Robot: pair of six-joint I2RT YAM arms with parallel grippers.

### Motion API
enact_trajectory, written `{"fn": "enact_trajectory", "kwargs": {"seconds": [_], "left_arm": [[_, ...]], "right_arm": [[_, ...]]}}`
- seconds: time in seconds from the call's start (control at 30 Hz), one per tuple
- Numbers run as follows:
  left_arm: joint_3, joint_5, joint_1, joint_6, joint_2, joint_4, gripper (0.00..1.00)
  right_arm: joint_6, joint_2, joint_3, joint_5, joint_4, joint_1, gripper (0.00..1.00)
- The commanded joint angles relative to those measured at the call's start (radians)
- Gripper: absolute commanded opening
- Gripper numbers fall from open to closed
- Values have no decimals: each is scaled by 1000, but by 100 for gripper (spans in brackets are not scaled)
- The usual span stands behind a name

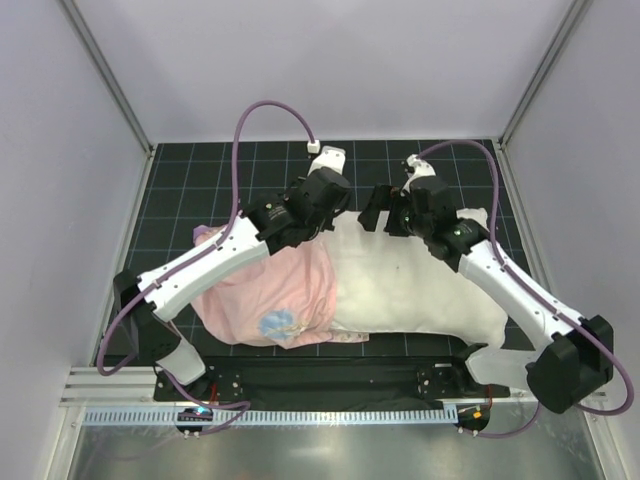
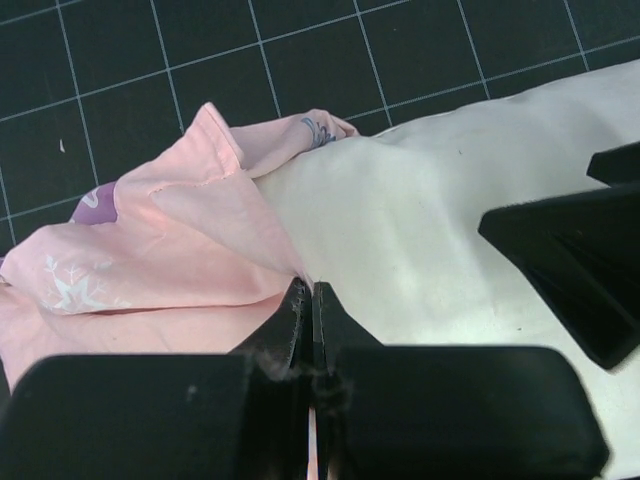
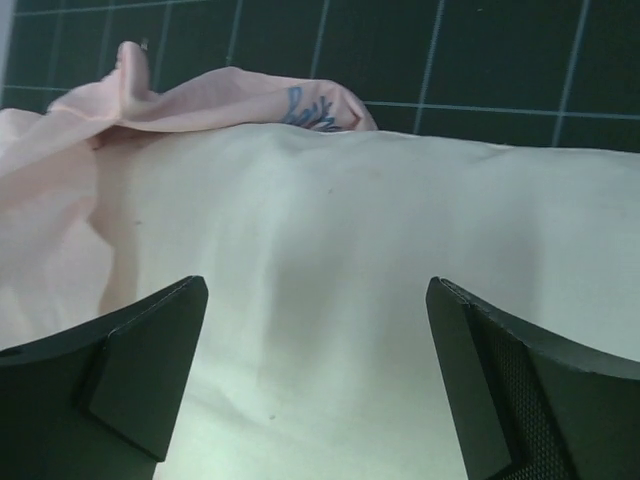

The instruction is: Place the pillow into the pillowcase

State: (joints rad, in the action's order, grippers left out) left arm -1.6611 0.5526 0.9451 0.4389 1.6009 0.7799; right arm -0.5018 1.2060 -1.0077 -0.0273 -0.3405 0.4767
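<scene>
Pressed together at the bottom of the left wrist view, the two black fingers of the left gripper [image 2: 310,292] are clamped on an edge of the thin pale pink fabric pillowcase [image 2: 190,240], with a sliver of pink showing between them. In the right wrist view the right gripper [image 3: 318,290] is spread wide with nothing in it, its dark fingers apart above the plump white stuffed rectangular pillow [image 3: 380,230]. From above, both grippers sit close together over the pillow's far long edge, near its middle. The pillow lies flat on the black gridded tabletop [image 1: 230,170], its left part covered by the pillowcase, while the larger right part is bare white and reaches under the right arm. The case's open hem crosses the pillow just beside the left gripper's pinch, and a white snowflake and a purple patch show on a fold of the case. Beyond the pillow, a rumpled corner of pink fabric with blue print rests on its far edge, and past it lies dark mat with pale grid lines
</scene>
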Motion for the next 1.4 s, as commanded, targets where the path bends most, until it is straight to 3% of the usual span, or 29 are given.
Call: {"fn": "enact_trajectory", "kwargs": {"seconds": [0.0, 0.07, 0.13, 0.17, 0.2, 0.27, 0.43, 0.7, 0.87, 0.97, 1.1, 1.17, 1.2, 1.27, 1.33, 1.37], "left_arm": [[-22, -3, 3, -6, -24, -42, 0], [-29, -6, 1, -11, -9, -42, 0], [-49, -8, 3, -11, 7, -36, 0], [-54, -8, 1, -12, 13, -34, 0], [-66, -10, 1, -14, 28, -31, 0], [-84, -20, -2, -17, 45, -24, 0], [-182, -216, -77, 11, 114, -5, 0], [-571, -324, -91, -26, 304, 171, 0], [-722, -355, -92, -68, 396, 220, 0], [-729, -408, -94, -74, 412, 226, 0], [-596, -425, -94, -117, 392, 229, 0], [-513, -346, -94, -118, 358, 229, 2], [-420, -321, -94, -117, 312, 229, 3], [-330, -240, -92, -98, 260, 205, 8], [-217, -188, -89, -85, 178, 179, 16], [-189, -139, -88, -83, 150, 174, 20]], "right_arm": [[149, 123, -63, 84, -127, -7, 99], [152, 186, -59, -18, -109, -7, 99], [135, 265, -39, -77, -51, 5, 79], [125, 282, -5, -123, -22, 13, 64], [97, 290, 15, -149, 10, 29, 32], [72, 277, 69, -222, 109, 46, 4], [49, 118, 100, -254, 206, 143, 4], [-90, -167, 165, -71, 313, 355, 4], [-150, -191, 279, -22, 377, 402, 4], [-135, -161, 233, 93, 258, 404, 4], [-100, -132, 160, 138, 163, 402, 4], [-93, -123, 126, 205, 108, 401, 13], [-78, -125, 100, 222, 57, 399, 23], [-73, -146, 83, 280, -9, 398, 58], [-72, -172, 73, 315, -46, 389, 82], [-76, -201, 73, 348, -95, 382, 85]]}}
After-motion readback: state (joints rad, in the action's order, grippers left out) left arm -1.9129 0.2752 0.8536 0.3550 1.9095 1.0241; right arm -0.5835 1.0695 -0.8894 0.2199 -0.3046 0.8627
